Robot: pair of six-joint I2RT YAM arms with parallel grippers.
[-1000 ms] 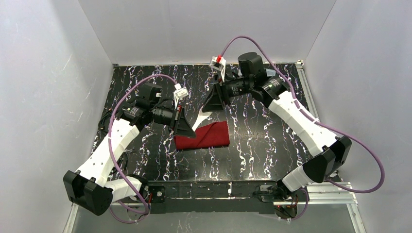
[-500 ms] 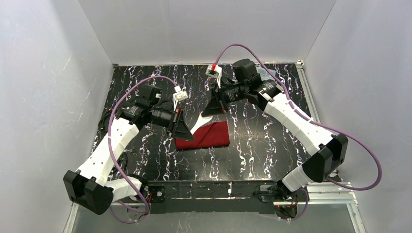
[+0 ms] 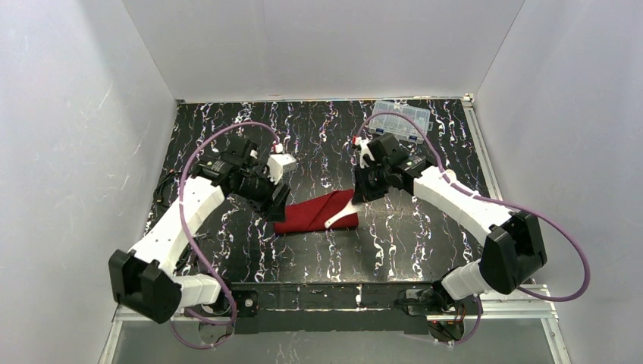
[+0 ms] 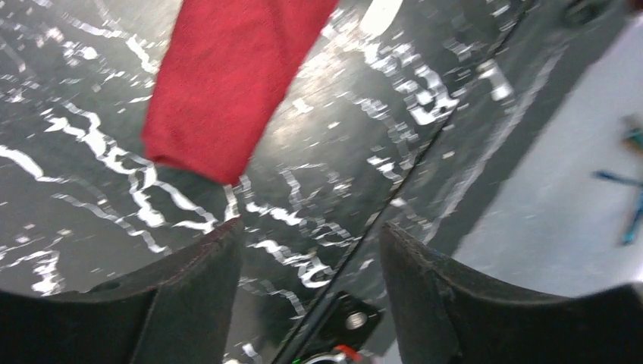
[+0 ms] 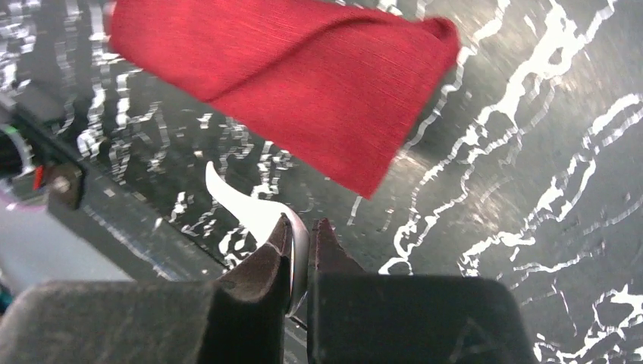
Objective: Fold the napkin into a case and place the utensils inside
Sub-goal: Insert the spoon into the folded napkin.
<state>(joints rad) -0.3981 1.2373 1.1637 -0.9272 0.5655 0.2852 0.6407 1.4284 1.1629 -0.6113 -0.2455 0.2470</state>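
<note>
The deep red napkin (image 3: 317, 213) lies folded into a small oblong case at the table's middle. In the right wrist view the napkin (image 5: 303, 83) lies just beyond the jaws. My right gripper (image 3: 356, 195) hangs over its right end, shut on a white utensil (image 3: 339, 214) that slants down across the cloth. That view shows the utensil (image 5: 246, 205) pinched between the right gripper (image 5: 302, 236) fingers. My left gripper (image 3: 275, 202) is at the napkin's left end, and in its own view the left gripper (image 4: 311, 239) is open and empty just short of the napkin (image 4: 227, 83). A white utensil tip (image 4: 381, 14) shows at the top edge.
A clear plastic compartment box (image 3: 402, 115) sits at the back right of the black marbled table (image 3: 425, 227). White walls close in the left, back and right sides. A metal rail (image 3: 341, 292) with the arm bases runs along the near edge.
The utensil passed from my left gripper to my right. The left opened and drew back at the napkin's left end. The right shut and carried the utensil forward over the napkin's right end, uncovering the box.
</note>
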